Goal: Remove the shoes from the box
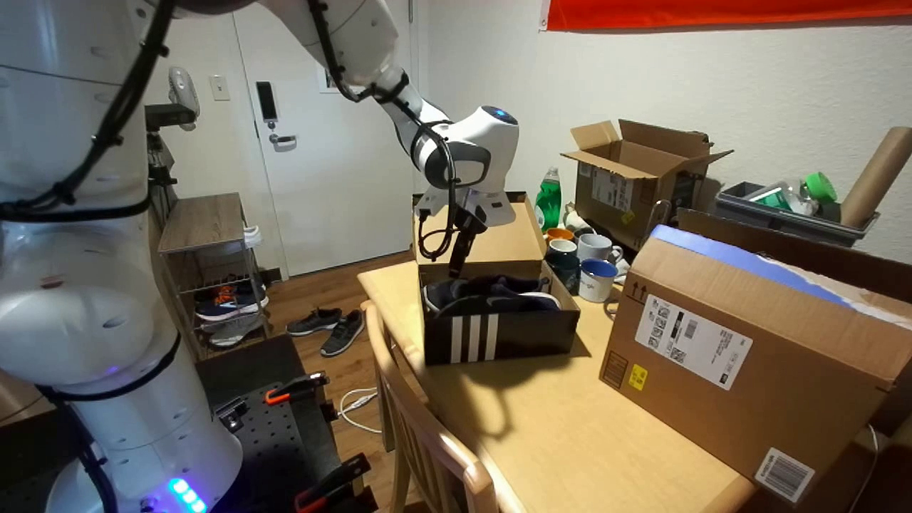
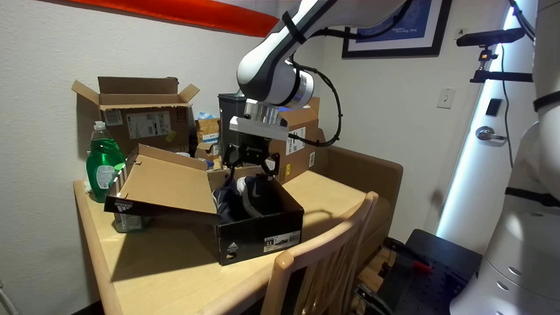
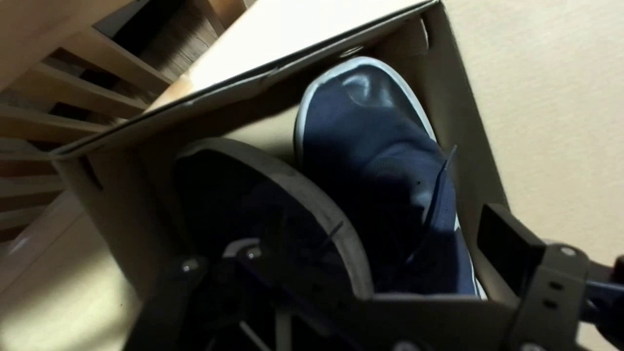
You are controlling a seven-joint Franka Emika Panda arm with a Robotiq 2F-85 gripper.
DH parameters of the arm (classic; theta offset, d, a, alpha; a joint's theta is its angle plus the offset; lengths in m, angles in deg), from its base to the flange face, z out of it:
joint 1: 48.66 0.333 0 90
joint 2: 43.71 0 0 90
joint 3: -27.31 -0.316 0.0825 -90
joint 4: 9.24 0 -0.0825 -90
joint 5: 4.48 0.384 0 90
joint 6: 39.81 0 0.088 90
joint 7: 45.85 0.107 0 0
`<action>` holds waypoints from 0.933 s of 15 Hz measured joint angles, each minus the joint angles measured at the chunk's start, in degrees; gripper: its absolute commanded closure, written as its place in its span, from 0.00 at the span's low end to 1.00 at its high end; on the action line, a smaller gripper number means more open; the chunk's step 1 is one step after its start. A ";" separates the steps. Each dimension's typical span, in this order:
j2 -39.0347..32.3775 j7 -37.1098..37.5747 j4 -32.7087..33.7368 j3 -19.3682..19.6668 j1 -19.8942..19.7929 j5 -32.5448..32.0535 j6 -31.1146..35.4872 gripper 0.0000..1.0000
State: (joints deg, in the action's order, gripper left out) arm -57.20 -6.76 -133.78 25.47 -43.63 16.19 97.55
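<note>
In both exterior views the black shoebox (image 1: 524,338) (image 2: 258,240) stands on the table with its tan-lined lid (image 2: 168,186) folded back. Two dark navy shoes with whitish soles lie inside. From the wrist, one shoe (image 3: 360,122) rests along the right wall with its toe up-frame; the other shoe (image 3: 219,183) is on its side at left, in shadow. My gripper (image 2: 251,176) points down into the box top, above the shoes, jaws spread apart. One finger (image 3: 509,253) is by the box's right wall; the left finger is hard to make out in the dark. Nothing is held.
A large brown carton (image 1: 755,363) takes up the table's side. Several mugs (image 1: 597,279), a green soap bottle (image 1: 548,203) and a carton with raised flaps (image 1: 627,185) stand behind the shoebox. A wooden chair (image 1: 420,427) is at the near table edge.
</note>
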 measured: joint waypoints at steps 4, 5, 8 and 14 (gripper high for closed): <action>-0.05 3.22 1.59 0.09 0.23 -2.62 -2.88 0.00; -0.13 3.88 2.10 0.09 0.39 -3.09 -3.55 0.00; -0.99 4.99 3.98 0.07 0.95 -4.11 -5.36 0.00; -4.67 5.14 8.18 0.06 1.46 -4.23 -7.63 0.00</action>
State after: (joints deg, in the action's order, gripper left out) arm -61.87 -1.62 -125.60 25.54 -42.17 11.96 89.93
